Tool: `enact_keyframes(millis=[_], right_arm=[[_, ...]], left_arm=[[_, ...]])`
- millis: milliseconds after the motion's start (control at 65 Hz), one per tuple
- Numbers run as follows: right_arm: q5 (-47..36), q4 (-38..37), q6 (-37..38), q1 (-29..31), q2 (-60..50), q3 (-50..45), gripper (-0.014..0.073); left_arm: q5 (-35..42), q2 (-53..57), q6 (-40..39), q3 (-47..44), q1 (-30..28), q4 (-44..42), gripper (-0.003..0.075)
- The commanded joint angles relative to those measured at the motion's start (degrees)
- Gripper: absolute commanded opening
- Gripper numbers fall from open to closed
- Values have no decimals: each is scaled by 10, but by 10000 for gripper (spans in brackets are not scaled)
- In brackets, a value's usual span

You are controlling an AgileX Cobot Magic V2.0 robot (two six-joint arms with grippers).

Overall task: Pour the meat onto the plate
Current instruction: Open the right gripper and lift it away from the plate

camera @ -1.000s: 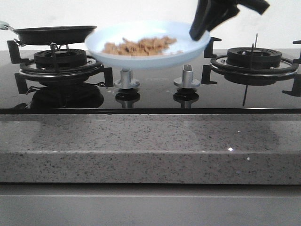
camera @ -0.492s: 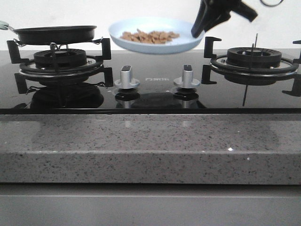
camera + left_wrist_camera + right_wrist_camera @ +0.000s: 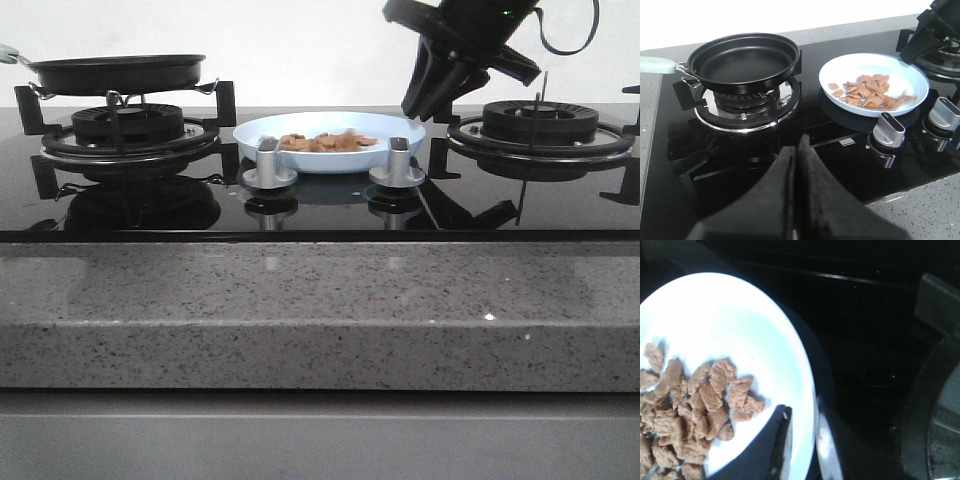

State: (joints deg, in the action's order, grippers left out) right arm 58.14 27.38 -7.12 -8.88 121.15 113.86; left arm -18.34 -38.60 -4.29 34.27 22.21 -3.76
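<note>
No legible writing on plate [image 3: 330,141]

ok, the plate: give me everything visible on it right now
The plate is a wide, shallow, round pale-blue dish with a smooth raised rim, glossy like glazed ceramic. It sits level on the black glass cooktop between the two burners, behind the two silver knobs. A loose pile of meat lies in it. The right gripper straddles its rim.

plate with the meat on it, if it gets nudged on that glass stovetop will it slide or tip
The plate is wide and shallow, so it probably slides rather than tips. The glossy black stovetop looks smooth, so likely little grip. The meat is loose small pieces heaped toward one side; a sharp push might shift them.
</note>
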Motion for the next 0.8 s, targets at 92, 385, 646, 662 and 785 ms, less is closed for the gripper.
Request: enact_keyframes(millis=[92, 385, 646, 662, 785], right_arm=[[-8, 11, -2, 3, -37, 32, 192], [76, 1, -2, 4, -38, 115, 141], [131, 1, -2, 4, -40, 140, -60], [134, 0, -2, 4, -40, 140, -60], [132, -14, -2, 4, -58, 138, -60]], left_arm=[[48, 2, -5, 16, 5, -1, -20], [48, 2, -5, 16, 5, -1, -20], [48, 2, -5, 16, 5, -1, -20], [48, 2, -5, 16, 5, -1, -20], [48, 2, -5, 16, 5, -1, -20]])
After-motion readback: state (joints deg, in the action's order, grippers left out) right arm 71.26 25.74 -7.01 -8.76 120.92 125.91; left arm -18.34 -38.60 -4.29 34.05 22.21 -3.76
